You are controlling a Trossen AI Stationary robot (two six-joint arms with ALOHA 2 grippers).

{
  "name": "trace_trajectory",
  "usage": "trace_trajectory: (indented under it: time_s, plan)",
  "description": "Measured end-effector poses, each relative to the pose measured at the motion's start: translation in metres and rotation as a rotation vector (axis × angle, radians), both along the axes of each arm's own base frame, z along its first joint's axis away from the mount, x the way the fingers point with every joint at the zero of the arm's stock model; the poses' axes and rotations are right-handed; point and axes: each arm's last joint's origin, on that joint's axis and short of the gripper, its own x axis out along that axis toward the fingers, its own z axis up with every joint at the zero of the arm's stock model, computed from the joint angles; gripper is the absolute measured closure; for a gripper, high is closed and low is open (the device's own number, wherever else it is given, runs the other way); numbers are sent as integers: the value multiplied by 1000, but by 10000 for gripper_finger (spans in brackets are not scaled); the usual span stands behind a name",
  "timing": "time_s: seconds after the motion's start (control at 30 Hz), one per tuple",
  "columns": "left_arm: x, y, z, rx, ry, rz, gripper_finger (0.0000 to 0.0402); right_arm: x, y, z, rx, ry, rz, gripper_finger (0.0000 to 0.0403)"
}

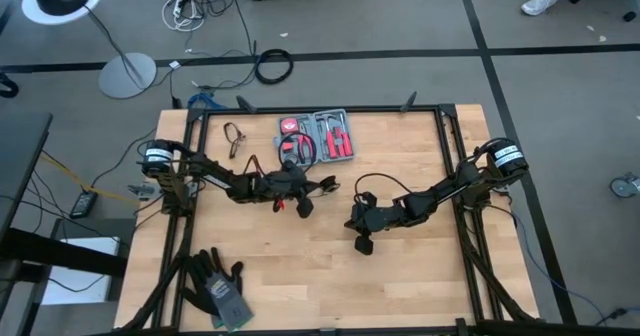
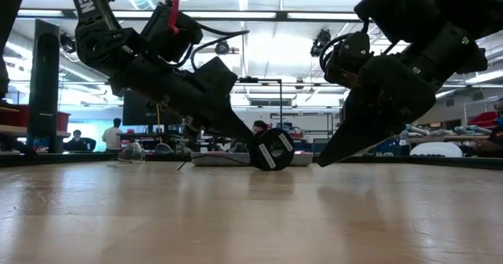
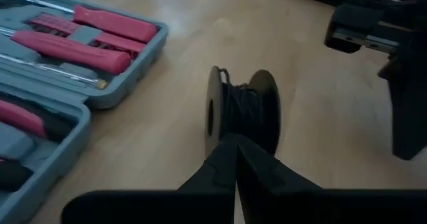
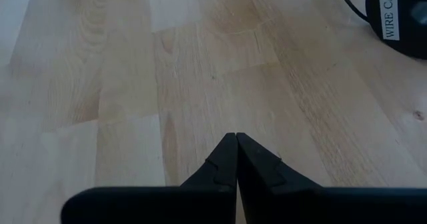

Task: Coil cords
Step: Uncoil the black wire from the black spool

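The cord is thin black wire wound on a small black spool [image 3: 241, 111], which stands on its rim on the wood just in front of the tool kit. The spool's labelled face [image 2: 272, 149] shows in the low view. A loose strand [image 4: 347, 1] leads off the spool [image 4: 400, 14]. My left gripper [image 3: 235, 139] is shut, with its tips at the winding between the two flanges. My right gripper [image 4: 236, 136] is shut low over bare wood, a little right of the spool and nearer the front edge [image 1: 352, 223]. My left gripper lies with its shut fingertips [image 3: 227, 147] against the wound wire [image 3: 240, 121] between the spool's two flanges. It slants down at the spool from the table's left. Whether a strand is caught between the tips, I cannot tell. The spool stays on its rim on the table.
An open grey tool kit with red tools [image 1: 318, 136] lies at the back, close behind the left gripper. Glasses [image 1: 235, 136] lie far left and dark gloves [image 1: 218, 288] near the front left corner. Bare wood stretches along the front and right.
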Motion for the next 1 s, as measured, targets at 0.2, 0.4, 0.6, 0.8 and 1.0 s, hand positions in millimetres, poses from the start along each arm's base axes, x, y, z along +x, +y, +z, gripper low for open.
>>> trace_trajectory:
  time_s: [0.2, 0.4, 0.6, 0.8, 1.0]
  plan:
    - [1, -2, 0, -28, -3, -60, 390, 0, 0, 0, 0, 0, 0, 399]
    - [0, 1, 0, 9, 0, 17, 389, 0, 0, 0, 0, -1, 0, 395]
    - [0, 1, 0, 11, 3, 21, 389, 0, 0, 0, 0, -1, 0, 400]
    - [0, 1, 0, 8, 3, 17, 364, 0, 0, 0, 1, -2, 0, 395]
    - [-1, 5, 0, -5, 2, 15, 328, 0, 0, 0, 0, -2, 0, 398]
